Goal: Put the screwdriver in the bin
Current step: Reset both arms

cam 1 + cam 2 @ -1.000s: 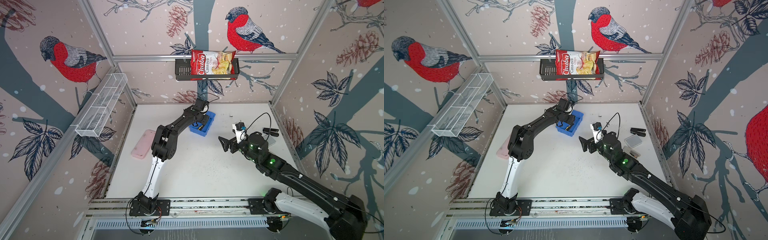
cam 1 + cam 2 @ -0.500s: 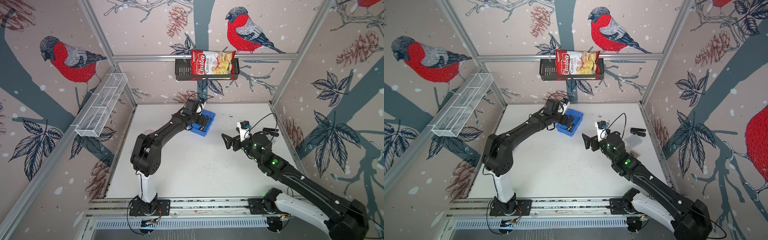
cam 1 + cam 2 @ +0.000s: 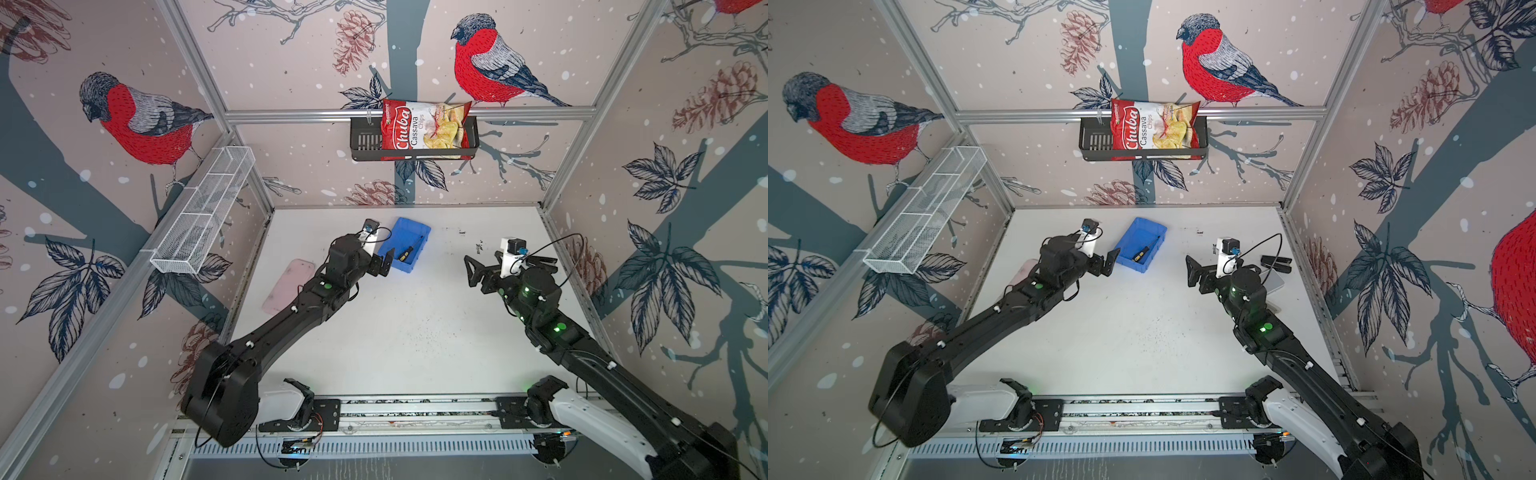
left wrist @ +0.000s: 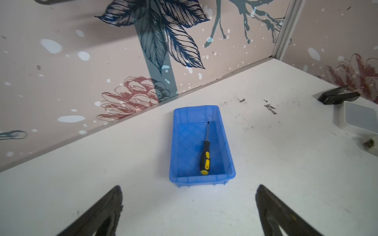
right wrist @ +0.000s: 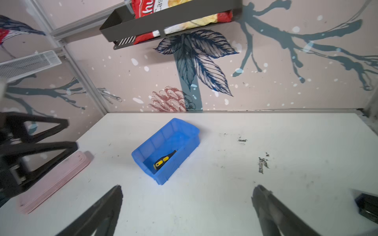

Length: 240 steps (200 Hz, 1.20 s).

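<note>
fingers [image 4: 102, 210] of left gripper [image 3: 383, 263] and right gripper [image 3: 471, 271] spread wide, empty. screwdriver [image 4: 205, 157] flat inside bin [image 4: 202, 179]; judged light, rigid, best pinched at handle.

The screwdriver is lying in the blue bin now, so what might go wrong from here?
1. The open left gripper hangs close to the bin; a careless retreat may clip its low near wall and shove it with the screwdriver inside.
2. The pink case lies beside the left arm; a wide swing back might knock it.
</note>
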Tool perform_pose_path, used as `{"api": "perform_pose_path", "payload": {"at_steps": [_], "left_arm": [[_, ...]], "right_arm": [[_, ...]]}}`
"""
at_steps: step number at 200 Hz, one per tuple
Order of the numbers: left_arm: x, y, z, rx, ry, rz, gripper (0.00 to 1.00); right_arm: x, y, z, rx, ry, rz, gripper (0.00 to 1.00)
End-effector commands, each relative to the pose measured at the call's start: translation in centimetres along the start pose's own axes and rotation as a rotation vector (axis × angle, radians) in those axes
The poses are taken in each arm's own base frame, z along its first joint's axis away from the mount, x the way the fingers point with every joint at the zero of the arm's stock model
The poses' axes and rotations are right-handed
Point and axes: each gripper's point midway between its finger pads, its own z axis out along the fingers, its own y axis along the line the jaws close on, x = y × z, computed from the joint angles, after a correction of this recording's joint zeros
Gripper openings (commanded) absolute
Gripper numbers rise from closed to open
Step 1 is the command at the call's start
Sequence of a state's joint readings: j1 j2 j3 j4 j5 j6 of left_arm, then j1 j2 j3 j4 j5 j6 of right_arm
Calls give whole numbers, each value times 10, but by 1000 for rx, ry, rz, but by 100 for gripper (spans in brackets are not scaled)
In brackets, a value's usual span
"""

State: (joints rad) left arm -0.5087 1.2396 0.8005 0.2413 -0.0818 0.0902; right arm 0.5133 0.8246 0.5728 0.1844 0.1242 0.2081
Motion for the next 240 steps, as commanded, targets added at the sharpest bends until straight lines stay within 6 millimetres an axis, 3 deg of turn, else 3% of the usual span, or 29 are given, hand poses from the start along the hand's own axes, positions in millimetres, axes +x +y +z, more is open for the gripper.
{"api": "perform_pose_path", "payload": {"at_steps": [1, 65, 102, 132, 188, 205, 215, 240], "left_arm": [[-18, 28, -20, -151, -138, 60, 100], [47, 81, -57, -307, -153, 21, 97], [94, 117, -71, -435, -160, -47, 96], [117, 137, -77, -505, -173, -104, 96], [136, 158, -68, -565, -236, -155, 96], [142, 158, -65, -572, -251, -151, 97], [147, 160, -64, -579, -223, -165, 97], [149, 168, -50, -588, -178, -172, 97]], "right_arm": [[-12, -16, -3, 56, -54, 14, 100], [1, -87, -15, 284, -117, -11, 100], [28, -142, -20, 437, -146, 4, 100], [55, -178, -25, 543, -137, 11, 100], [83, -204, -18, 589, -132, -15, 100], [76, -207, -13, 589, -151, -33, 100], [86, -212, -5, 588, -107, -17, 100], [88, -211, 8, 532, -119, 5, 100]]}}
